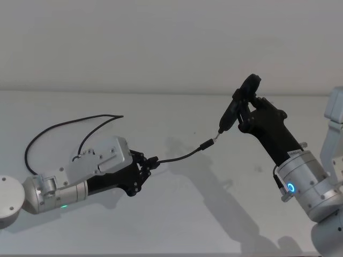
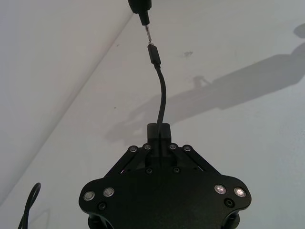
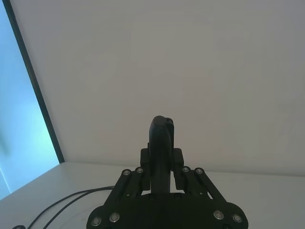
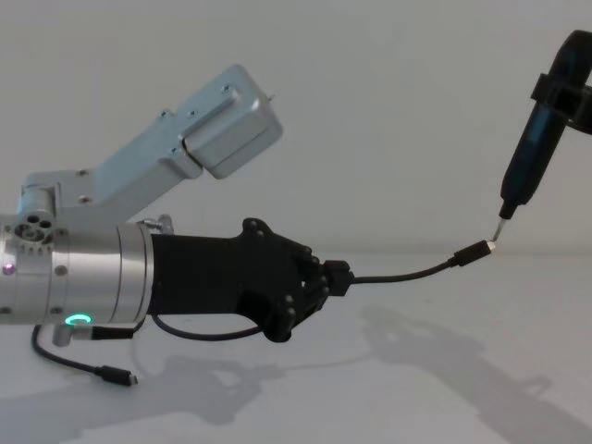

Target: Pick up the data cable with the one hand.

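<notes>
Data cable [image 1: 185,156] clamped in left gripper [image 1: 150,162], plug raised off bench [image 1: 177,214] toward pen tool [image 1: 231,113] gripped by right gripper [image 1: 247,110].

The tabletop [image 1: 177,214] is matt and smooth. The cable [image 1: 179,158] looks like matt black rubber, its plug tip [image 4: 487,246] shiny metal. The left arm [image 4: 74,277] is brushed metal.

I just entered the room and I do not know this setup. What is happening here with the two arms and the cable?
The left gripper is shut on the long thin black data cable and holds it off the white table. The cable's small black plug with a silvery tip points toward the right gripper, which is shut on a slim black pen-like tool. The tool's pointed tip sits right at the plug's metal end. The rest of the cable trails behind on the table.
</notes>
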